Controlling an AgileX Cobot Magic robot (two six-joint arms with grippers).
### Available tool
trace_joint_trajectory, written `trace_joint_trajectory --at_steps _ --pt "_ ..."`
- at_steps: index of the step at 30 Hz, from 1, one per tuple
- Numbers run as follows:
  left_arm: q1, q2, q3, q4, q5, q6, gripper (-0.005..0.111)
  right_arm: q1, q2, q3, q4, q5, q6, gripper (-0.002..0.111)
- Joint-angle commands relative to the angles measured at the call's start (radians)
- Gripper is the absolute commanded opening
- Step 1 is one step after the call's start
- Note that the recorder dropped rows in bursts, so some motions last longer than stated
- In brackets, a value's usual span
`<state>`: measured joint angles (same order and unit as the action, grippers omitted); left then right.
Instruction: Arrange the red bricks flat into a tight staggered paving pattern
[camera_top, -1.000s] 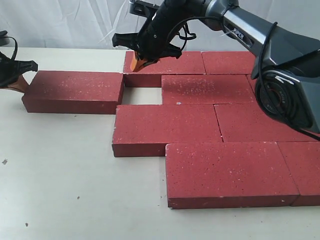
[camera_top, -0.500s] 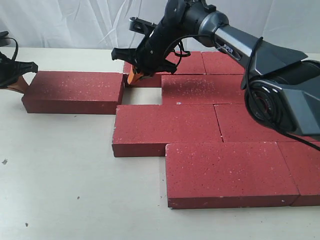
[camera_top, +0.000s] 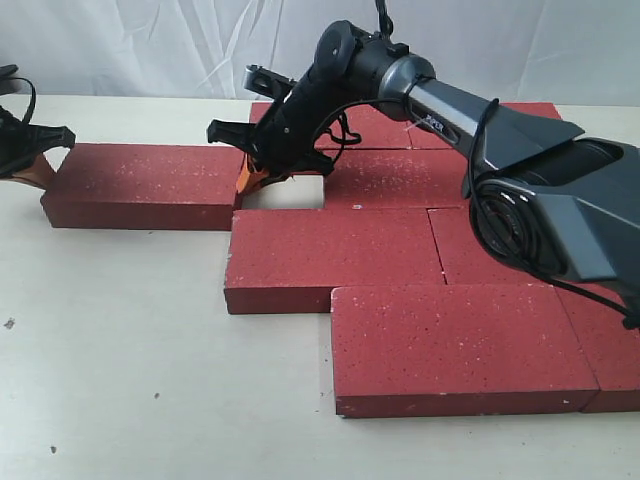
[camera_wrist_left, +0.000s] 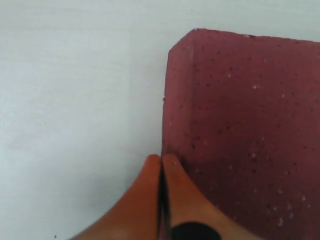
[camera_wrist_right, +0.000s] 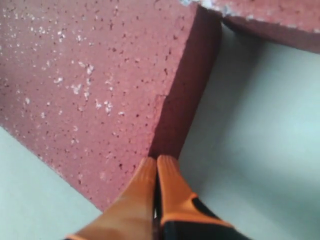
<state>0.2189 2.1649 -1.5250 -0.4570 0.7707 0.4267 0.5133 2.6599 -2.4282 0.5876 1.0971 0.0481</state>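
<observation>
- Broadly, eight or so red bricks (camera_top: 455, 345) are lying flat on the pale surface (camera_top: 120, 340). Most are sitting tight in staggered rows across the right half of the exterior view.
- One loose brick (camera_top: 145, 185) is lying flat to the left of the group, in line with the second row from the back.
- Between its right end and the second-row brick (camera_top: 415, 178), a gap (camera_top: 290, 193) of bare surface is showing.
- Its near right corner is sitting just beside the back left corner of the third-row brick (camera_top: 335, 255). Whether they are touching, I cannot tell.
- At the far left, the left pincer (camera_top: 40, 172) is sitting low against the loose brick's left end.
- In the left wrist view its orange fingers (camera_wrist_left: 142, 200) are pressing together, clenched on nothing, with the tips meeting the brick's end edge near a corner.
- From the right, the right pincer (camera_top: 246, 179) is reaching across, its arm passing over the back rows. Its tips are pointing down at the loose brick's right end, at the edge of the gap.
- In the right wrist view those fingers (camera_wrist_right: 172, 185) are likewise clenched together and empty. The tips are at the upper edge of a brick's upright end face, with bare surface beside them.
- Beyond that patch of surface, the chipped pale edge of another brick (camera_wrist_right: 265, 15) is showing.
- Behind everything, a white cloth backdrop (camera_top: 150, 45) is hanging.
</observation>
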Motion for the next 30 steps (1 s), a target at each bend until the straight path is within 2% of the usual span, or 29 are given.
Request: trace_joint_trajectory --at_steps 1,30 --pt "-0.002 -0.002 0.004 -0.007 0.01 -0.005 0.0 0.007 -0.001 0.0 0.025 0.018 -0.008 -0.001" --pt "-0.002 -0.002 0.004 -0.061 0.047 0.001 0.0 -0.037 -0.008 0.0 -0.086 0.021 0.056 -0.001"
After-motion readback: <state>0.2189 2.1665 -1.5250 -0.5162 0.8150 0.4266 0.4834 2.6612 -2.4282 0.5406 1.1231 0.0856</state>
